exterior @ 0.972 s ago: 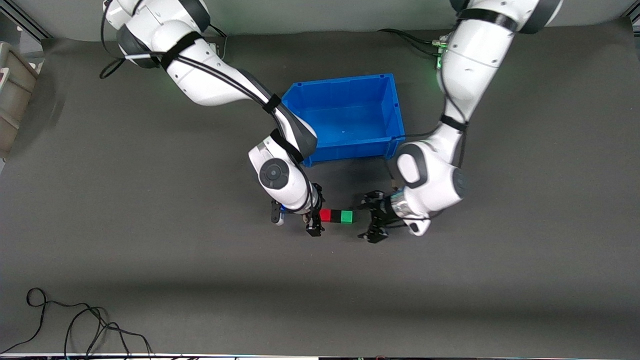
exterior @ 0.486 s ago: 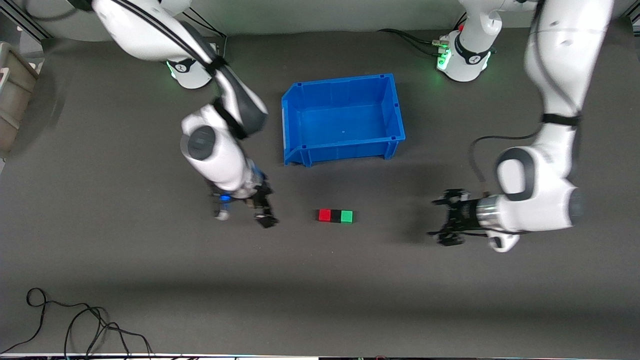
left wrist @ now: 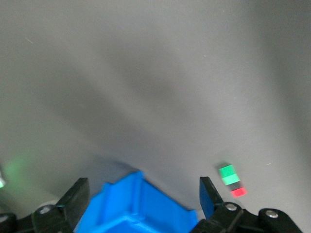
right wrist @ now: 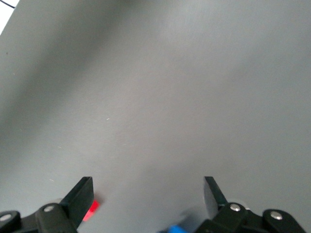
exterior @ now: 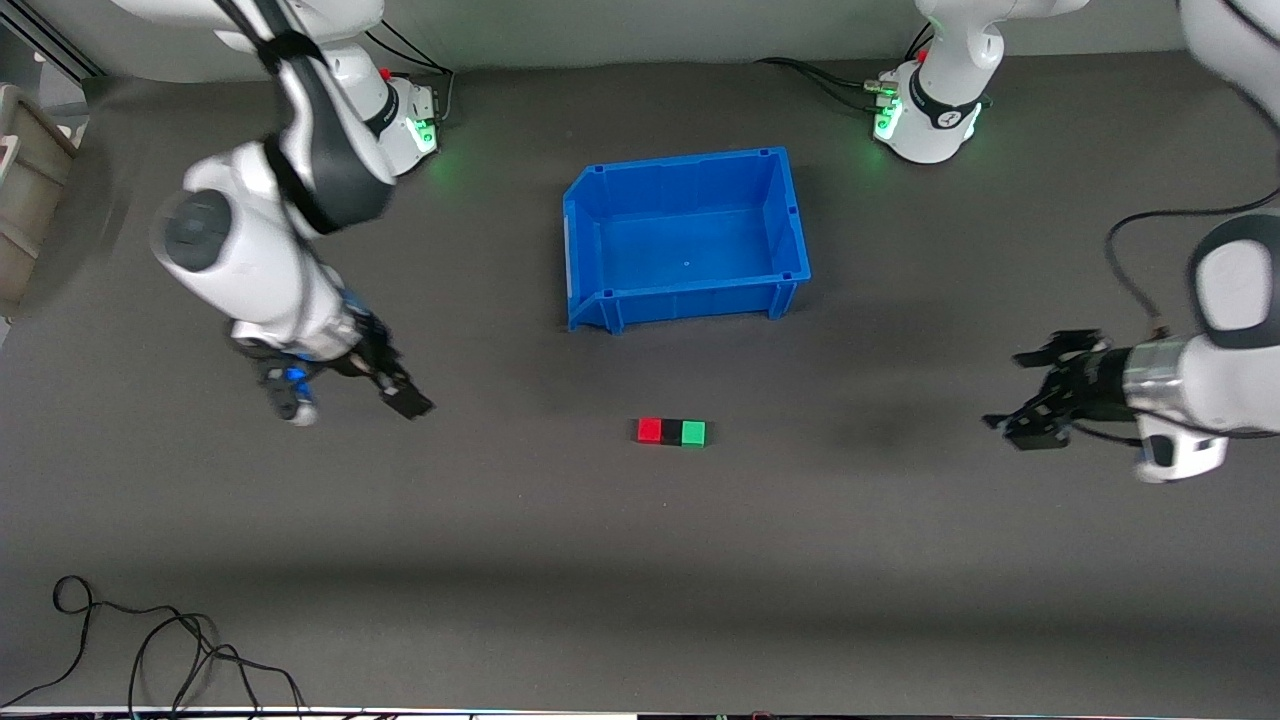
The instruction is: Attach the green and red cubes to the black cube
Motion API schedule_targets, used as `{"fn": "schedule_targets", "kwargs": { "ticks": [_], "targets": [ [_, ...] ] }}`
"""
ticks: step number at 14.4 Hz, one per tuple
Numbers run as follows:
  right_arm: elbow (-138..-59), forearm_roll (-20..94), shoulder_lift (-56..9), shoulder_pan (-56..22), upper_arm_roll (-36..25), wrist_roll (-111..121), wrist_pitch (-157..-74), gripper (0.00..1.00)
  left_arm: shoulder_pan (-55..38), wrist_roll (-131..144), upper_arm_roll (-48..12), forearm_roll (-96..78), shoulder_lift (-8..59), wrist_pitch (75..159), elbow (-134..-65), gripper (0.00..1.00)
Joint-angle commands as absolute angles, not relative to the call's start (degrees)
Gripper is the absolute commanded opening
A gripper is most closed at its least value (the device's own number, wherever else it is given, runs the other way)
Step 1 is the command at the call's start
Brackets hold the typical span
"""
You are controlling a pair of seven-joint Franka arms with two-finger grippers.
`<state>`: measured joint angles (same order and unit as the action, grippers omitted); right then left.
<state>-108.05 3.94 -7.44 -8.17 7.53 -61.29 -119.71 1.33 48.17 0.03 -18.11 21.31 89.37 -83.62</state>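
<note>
A dark grey mat (exterior: 640, 560) covers the table, with a pale wall strip along the bases' edge, a beige crate (exterior: 25, 180) at the right arm's end and loose black cables (exterior: 150, 650) at the edge nearest the front camera. The red cube (exterior: 650, 430), black cube (exterior: 671, 431) and green cube (exterior: 693, 432) lie on the mat in one touching row, black in the middle, red toward the right gripper and green toward the left gripper, both grippers well apart from them. The blue bin (exterior: 795, 215) stands farther from the front camera than the row. The right gripper (exterior: 385, 385) hangs over bare mat toward the right arm's end, its arm bent down from the base with the wrist tilted, fingers spread with nothing between them. The left gripper (exterior: 1030, 395) hangs over bare mat toward the left arm's end, pointing mostly down and leaning toward the cubes, fingers also spread wide and empty. In the left wrist view the bin's corner (left wrist: 131, 204) shows between its fingers, the cube row just beside one finger (left wrist: 209, 196).
</note>
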Motion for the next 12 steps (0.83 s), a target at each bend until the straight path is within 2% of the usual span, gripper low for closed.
{"fn": "schedule_targets", "kwargs": {
  "ticks": [1,4,8,12],
  "targets": [
    [-109.8,4.3,-2.6,-3.4,7.5,-49.6,-117.5,1.0,2.6,40.8,-0.4,-14.5,20.2,82.9,-77.7,1.0],
    [-109.3,4.2,-0.5,-2.9,3.1,-30.9,-113.6,1.0,2.3,26.6,-0.6,-9.3,17.9,80.9,-75.3,1.0],
    [-101.4,4.0,-0.5,-1.1,0.5,-19.4,-102.4,1.0,2.0,12.9,-1.1,-6.9,14.2,81.2,-75.2,1.0],
    [-97.8,3.8,-0.7,-0.9,-0.9,-8.4,-98.3,1.0,1.6,3.7,-1.2,-5.9,10.2,81.7,-77.1,1.0]
  ]
}}
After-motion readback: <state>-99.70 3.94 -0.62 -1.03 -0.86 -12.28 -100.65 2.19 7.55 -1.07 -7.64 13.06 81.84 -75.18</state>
